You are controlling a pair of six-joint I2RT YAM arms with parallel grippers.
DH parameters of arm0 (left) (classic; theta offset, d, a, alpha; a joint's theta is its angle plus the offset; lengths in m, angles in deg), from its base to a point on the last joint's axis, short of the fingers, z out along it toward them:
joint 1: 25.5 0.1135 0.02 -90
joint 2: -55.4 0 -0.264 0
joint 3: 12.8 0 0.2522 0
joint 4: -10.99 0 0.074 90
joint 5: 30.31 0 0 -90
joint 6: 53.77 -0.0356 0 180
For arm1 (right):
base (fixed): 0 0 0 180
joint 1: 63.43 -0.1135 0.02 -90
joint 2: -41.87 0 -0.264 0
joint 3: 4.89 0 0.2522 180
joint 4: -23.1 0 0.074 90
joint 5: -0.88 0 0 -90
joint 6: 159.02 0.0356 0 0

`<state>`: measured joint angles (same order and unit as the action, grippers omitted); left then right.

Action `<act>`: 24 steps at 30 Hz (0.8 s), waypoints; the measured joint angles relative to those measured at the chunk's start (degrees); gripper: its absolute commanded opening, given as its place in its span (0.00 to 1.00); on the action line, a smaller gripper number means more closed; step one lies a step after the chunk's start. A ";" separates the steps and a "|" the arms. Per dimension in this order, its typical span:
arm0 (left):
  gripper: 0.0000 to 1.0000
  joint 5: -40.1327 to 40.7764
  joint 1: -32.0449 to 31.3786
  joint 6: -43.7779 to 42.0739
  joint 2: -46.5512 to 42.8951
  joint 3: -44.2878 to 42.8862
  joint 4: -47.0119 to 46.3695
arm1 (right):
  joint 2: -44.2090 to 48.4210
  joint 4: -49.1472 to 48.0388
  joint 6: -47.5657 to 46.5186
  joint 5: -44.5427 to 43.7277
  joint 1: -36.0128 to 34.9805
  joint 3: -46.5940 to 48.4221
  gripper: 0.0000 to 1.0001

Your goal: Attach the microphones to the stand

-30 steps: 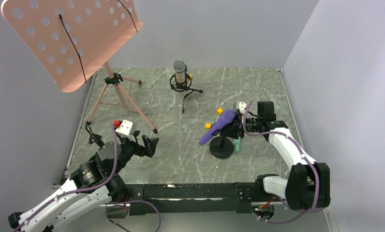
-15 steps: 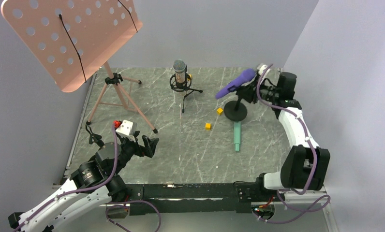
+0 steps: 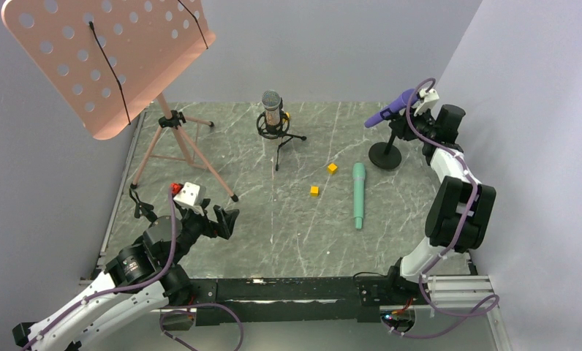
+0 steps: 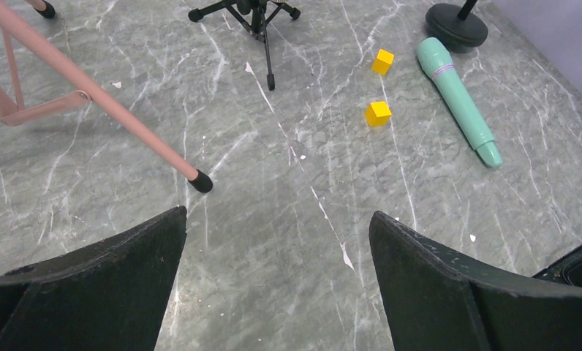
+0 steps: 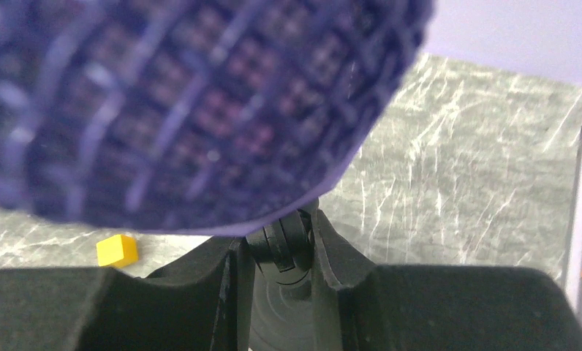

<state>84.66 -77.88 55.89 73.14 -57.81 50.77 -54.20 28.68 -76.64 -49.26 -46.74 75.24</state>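
the slim purple microphone (image 3: 387,112) sits tilted in the clip on top of the black round-base stand (image 3: 385,156). its mesh head fills the right wrist view. the right gripper (image 5: 282,252) is clamped narrowly on the stand's black joint, just under that microphone. the mint green stick microphone (image 3: 358,194) lies flat on the grey marble table (image 3: 273,227), just left of the stand and nearer the arms. a small yellow cube (image 3: 333,168) and a second yellow cube (image 3: 314,191) lie further left of the stand. the glittery silver-pink microphone with a grey mesh head (image 3: 272,108) stands upright in a small black tripod (image 3: 279,139), well left of the stand. the left gripper (image 4: 277,278), far left of the stand, hangs spread wide and holds nothing.
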 measured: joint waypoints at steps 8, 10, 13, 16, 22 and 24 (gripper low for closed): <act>0.99 -0.02 0.00 -0.09 0.70 0.02 0.02 | -3.56 -1.29 0.15 -1.09 0.00 -0.02 0.41; 0.99 -0.02 0.00 -0.31 0.85 0.00 0.00 | -3.54 -1.44 -0.11 -0.72 0.00 -0.46 0.59; 0.99 -0.04 0.00 -0.42 0.92 0.00 0.00 | -2.49 -1.99 -0.76 -0.17 0.04 -1.18 0.84; 0.99 -0.09 0.00 -0.44 0.92 0.00 0.02 | 0.09 -2.32 -1.44 0.37 0.20 -2.38 0.99; 0.99 -0.15 0.00 -0.44 0.92 -0.02 0.04 | 7.34 -1.64 -2.54 0.98 0.94 -4.74 1.00; 0.99 -0.35 0.00 -0.44 1.01 -0.28 0.44 | 9.60 0.28 -2.89 1.38 1.57 -4.79 1.00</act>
<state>84.31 -77.88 55.46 74.15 -58.09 51.21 -44.61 28.96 -79.52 -47.88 -45.17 70.45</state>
